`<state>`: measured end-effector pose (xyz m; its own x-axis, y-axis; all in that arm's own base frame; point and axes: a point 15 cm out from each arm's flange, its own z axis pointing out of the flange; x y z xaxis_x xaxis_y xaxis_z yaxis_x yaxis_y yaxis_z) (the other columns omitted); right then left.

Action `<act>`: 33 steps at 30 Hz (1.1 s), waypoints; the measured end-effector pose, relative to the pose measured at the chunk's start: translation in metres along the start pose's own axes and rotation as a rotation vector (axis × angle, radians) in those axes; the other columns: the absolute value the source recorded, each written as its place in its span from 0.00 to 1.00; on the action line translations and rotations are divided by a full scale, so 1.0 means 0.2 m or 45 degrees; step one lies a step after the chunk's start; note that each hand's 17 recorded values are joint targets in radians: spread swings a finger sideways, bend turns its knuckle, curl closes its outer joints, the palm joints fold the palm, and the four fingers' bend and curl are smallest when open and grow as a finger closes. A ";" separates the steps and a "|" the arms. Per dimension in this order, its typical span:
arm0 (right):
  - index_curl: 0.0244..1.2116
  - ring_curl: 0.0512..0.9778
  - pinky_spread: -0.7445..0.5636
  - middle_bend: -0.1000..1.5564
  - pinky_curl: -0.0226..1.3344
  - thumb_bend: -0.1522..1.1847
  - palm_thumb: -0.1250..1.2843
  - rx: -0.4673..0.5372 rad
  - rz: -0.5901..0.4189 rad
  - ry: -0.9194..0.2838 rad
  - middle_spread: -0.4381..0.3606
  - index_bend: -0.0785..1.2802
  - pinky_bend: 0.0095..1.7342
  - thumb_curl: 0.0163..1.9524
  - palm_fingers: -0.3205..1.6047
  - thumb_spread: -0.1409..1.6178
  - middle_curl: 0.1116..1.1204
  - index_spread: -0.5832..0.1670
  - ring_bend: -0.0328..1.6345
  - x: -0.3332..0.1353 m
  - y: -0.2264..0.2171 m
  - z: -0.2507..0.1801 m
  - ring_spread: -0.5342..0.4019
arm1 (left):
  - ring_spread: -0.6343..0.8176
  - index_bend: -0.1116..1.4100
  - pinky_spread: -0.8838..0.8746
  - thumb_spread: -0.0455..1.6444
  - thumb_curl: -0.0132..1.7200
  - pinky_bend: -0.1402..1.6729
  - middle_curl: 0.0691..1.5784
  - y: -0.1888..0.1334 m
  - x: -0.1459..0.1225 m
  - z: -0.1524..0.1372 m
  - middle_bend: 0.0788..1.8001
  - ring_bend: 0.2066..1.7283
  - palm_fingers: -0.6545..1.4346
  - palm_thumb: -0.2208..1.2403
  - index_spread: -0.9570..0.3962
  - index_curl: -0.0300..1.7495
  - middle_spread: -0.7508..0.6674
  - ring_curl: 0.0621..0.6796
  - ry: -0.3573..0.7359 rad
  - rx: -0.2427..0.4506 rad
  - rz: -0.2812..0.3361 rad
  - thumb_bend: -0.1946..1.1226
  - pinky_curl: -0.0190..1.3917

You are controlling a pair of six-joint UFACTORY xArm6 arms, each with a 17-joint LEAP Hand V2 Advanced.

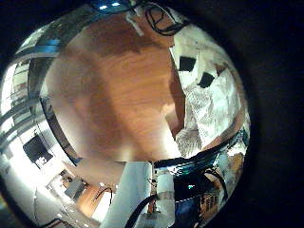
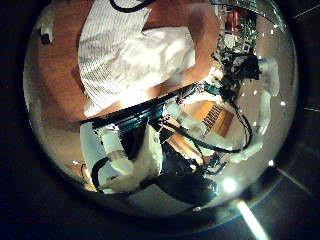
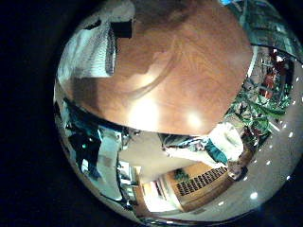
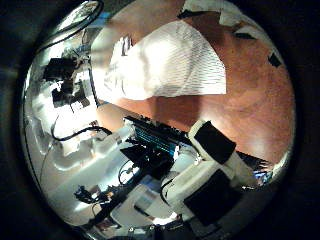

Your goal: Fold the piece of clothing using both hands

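Spreading beneath all four palm cameras, the wooden table [image 1: 114, 95] carries a white striped garment [image 2: 135, 50], which lies crumpled near the table's edge with a folded lobe of cloth [image 4: 170, 60] turned toward that edge. Both hands touch the garment. Whether the left hand [image 2: 120, 160] or the right hand [image 4: 215, 175] is wide or curled cannot be told here.
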<state>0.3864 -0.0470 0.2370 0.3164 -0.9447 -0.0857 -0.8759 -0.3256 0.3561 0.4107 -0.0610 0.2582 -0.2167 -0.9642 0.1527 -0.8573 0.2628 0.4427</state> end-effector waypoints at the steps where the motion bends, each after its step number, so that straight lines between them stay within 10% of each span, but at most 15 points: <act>1: 0.38 0.40 0.71 0.36 0.42 0.09 0.59 0.001 -0.009 0.018 0.41 0.23 0.33 0.24 0.20 0.76 0.35 0.25 0.49 -0.01 -0.01 0.02 0.46 | 0.55 0.18 0.59 0.75 0.19 0.36 0.22 0.02 0.02 0.02 0.08 0.43 0.32 0.36 0.71 0.32 0.71 0.41 -0.010 0.003 0.010 0.14 0.39; 28: 0.27 0.29 0.75 0.28 0.29 0.10 0.53 -0.172 -0.019 0.251 0.47 0.19 0.26 0.20 0.31 0.71 0.27 0.29 0.40 -0.02 -0.17 0.42 0.52 | 0.58 0.19 0.62 0.76 0.18 0.33 0.18 0.32 0.11 0.36 0.06 0.38 0.35 0.37 0.71 0.24 0.71 0.34 -0.153 0.016 0.083 0.14 0.33; 33: 0.30 0.33 0.51 0.37 0.28 0.12 0.61 -0.173 -0.005 0.273 0.35 0.23 0.34 0.21 0.67 0.70 0.33 0.25 0.53 0.01 -0.16 0.42 0.33 | 0.58 0.19 0.62 0.76 0.18 0.33 0.17 0.32 0.15 0.35 0.06 0.38 0.36 0.37 0.71 0.23 0.71 0.33 -0.165 0.011 0.101 0.14 0.32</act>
<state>0.3852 -0.0422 0.1468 0.4023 -0.9092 0.1071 -0.8221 -0.3072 0.4794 0.3156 -0.0751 0.2290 -0.3420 -0.9370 0.0711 -0.8388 0.3386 0.4263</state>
